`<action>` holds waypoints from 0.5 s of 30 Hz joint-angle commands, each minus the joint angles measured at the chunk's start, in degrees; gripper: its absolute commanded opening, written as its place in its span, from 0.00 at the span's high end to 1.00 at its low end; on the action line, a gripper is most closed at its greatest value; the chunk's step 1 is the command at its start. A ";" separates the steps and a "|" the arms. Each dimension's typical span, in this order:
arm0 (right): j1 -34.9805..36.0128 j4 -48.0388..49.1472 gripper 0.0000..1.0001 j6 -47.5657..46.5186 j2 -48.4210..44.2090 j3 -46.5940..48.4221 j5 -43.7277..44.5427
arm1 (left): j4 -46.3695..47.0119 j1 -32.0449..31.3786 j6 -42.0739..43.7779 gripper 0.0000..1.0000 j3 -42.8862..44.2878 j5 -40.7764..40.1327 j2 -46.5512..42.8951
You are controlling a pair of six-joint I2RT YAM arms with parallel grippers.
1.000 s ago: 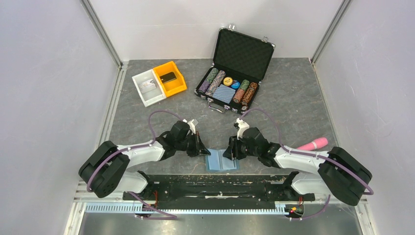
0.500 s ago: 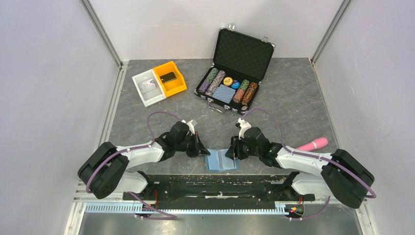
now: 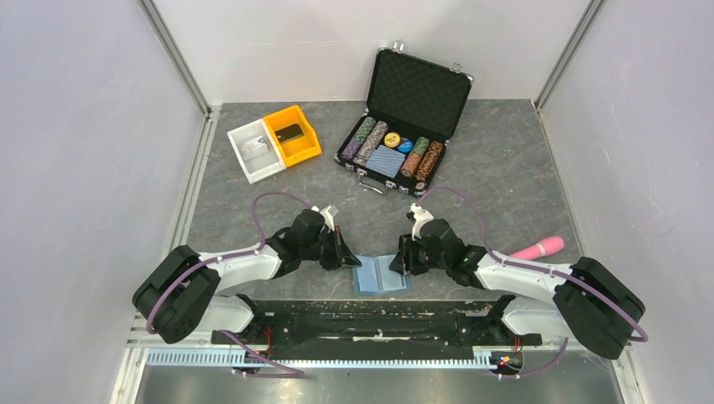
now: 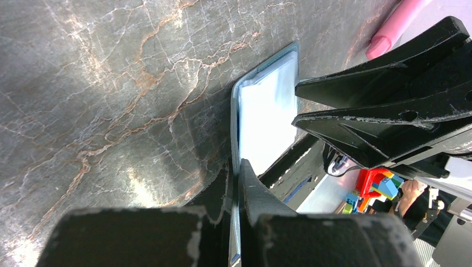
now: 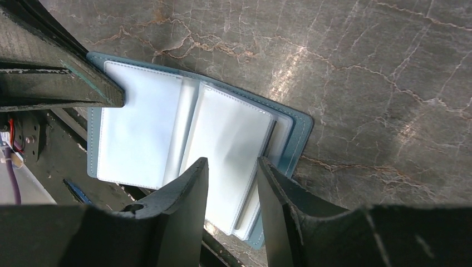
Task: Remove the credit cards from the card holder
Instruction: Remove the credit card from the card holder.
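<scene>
- Grey table (image 3: 505,168): wallet (image 3: 380,276) open at 6 o'clock. Grippers?
- Left gripper (image 4: 236,167) pinched on its 9 o'clock edge; right gripper (image 5: 231,164) jaws apart, straddling a sleeve. No cards out yet; all extraction remains.

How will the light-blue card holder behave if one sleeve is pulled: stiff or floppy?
Probably floppy: the card holder lies open with thin clear sleeves fanned loosely. Likely light and apt to slide on the smooth table, which may be why the left gripper clamps its edge.
</scene>
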 commanded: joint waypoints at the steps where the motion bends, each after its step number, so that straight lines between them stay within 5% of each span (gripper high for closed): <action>1: -0.11 -0.36 0.60 0.88 0.48 1.86 0.52 | 2.10 -0.02 -1.30 0.98 -0.20 -1.00 -0.58; 15: -0.12 13.90 0.60 8.50 1.39 -2.20 -9.11 | 2.10 -0.02 -1.57 0.98 -0.18 -1.34 -0.64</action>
